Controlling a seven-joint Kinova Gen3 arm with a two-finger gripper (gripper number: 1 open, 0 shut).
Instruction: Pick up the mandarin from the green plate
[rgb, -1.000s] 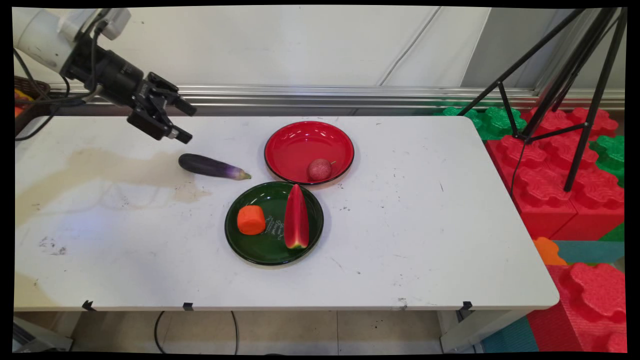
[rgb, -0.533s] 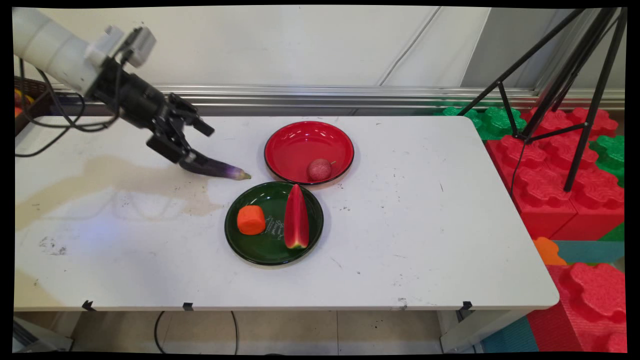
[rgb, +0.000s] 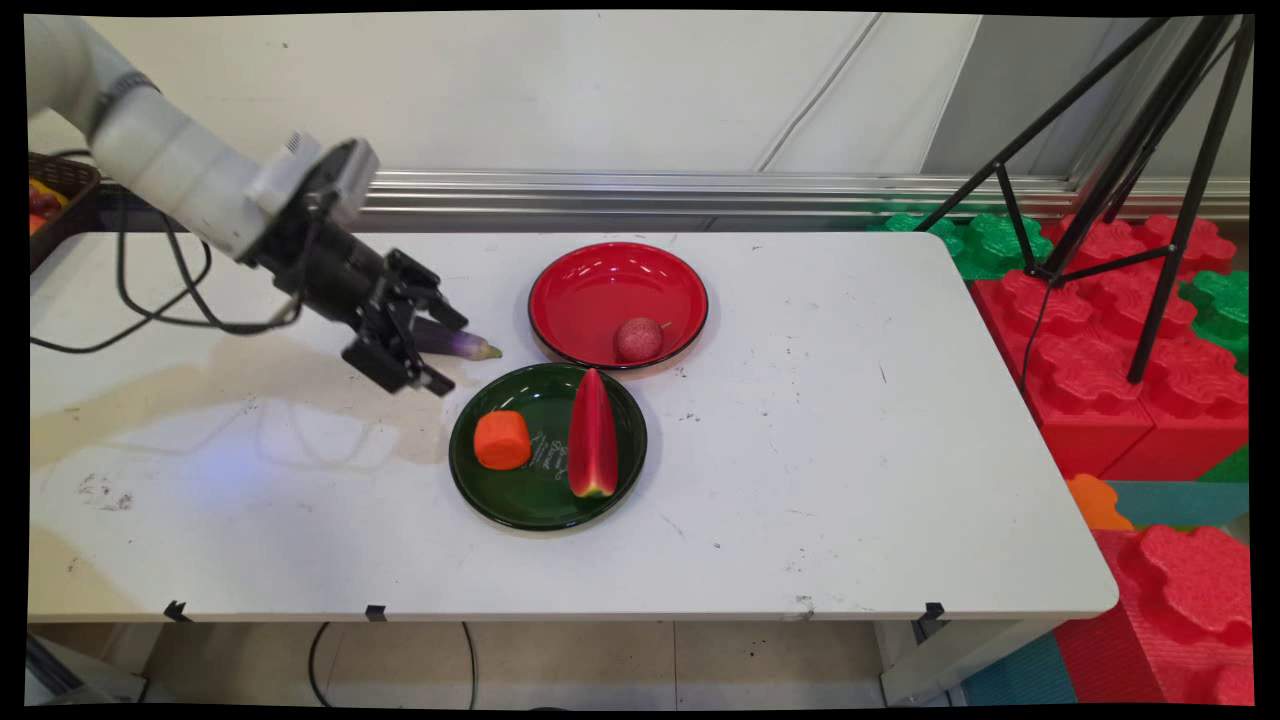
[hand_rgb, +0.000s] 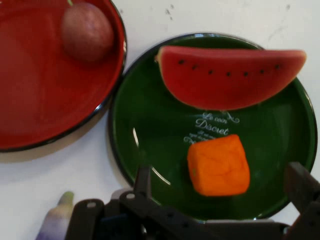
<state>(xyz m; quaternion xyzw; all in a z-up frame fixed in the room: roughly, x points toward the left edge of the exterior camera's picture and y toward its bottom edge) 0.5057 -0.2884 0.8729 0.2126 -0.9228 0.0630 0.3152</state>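
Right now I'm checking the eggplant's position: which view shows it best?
The main view: the eggplant lies on the table left of the red plate, its stalk end showing, the rest hidden behind the open gripper. The hand view catches only its tip at the bottom edge.

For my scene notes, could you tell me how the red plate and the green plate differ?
The red plate lies farther back; the green plate lies nearer the camera. The red plate holds one round reddish fruit; the green plate holds a watermelon slice and an orange chunk, and bears white lettering. Both are round and dark-rimmed.
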